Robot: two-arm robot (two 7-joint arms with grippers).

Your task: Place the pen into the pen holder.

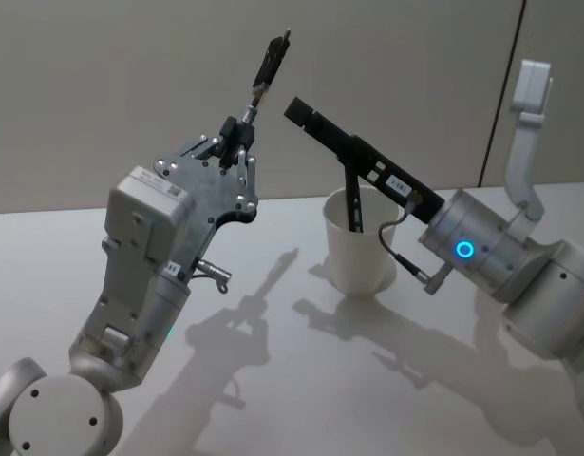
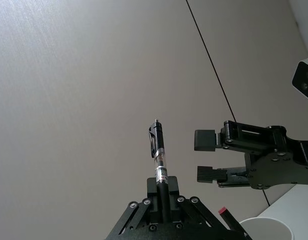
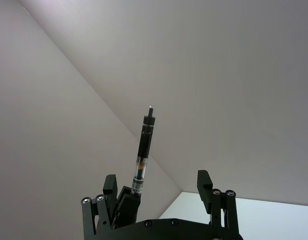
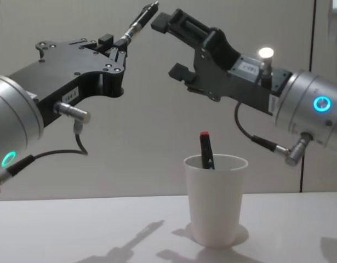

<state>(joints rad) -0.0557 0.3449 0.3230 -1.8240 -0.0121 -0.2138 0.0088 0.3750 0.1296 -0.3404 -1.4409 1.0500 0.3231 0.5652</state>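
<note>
My left gripper point(image 1: 236, 133) is raised high and shut on the lower end of a black pen point(image 1: 270, 62), which points up and away. In the left wrist view the pen point(image 2: 160, 160) stands up out of the left gripper point(image 2: 163, 195). The right gripper point(image 4: 169, 46) hovers open just right of the pen's upper end point(image 4: 141, 19), apart from it. From the right wrist, the pen point(image 3: 142, 150) rises between the right gripper's point(image 3: 157, 177) spread fingers. Below them the white pen holder point(image 4: 215, 203) stands upright on the table, holding another black pen with a red end point(image 4: 206, 149).
The white table point(image 1: 273, 380) runs under both arms, with a grey wall behind it. A white bracket with a camera point(image 1: 527, 123) is fixed to the right arm. The right arm's cable point(image 4: 250, 134) hangs above the pen holder's right side.
</note>
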